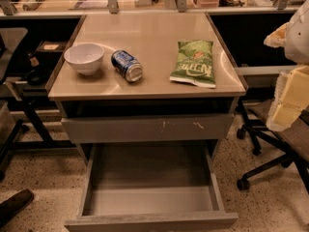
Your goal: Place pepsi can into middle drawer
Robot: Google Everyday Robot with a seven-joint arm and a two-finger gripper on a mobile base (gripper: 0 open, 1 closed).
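- your gripper [289,93] hung at the far right edge of the view, off the right side of the cabinet, with an office chair [270,144] below it. it was open.
- the pepsi can [127,65] lay on its side on the cabinet top [145,33], well to the left of the gripper and apart from it, one silver end turned toward you.
- the green chip bag [194,63] lay flat between the can and the gripper, the closest thing on the top to your hand.
- the white bowl [84,58] stood upright just left of the can, farthest from the gripper.
- the middle drawer [149,199] was pulled out, lower than the gripper and to its left.
- the drawer front with white scuff marks [145,128] sat between the cabinet top and the open drawer, also left of the gripper.
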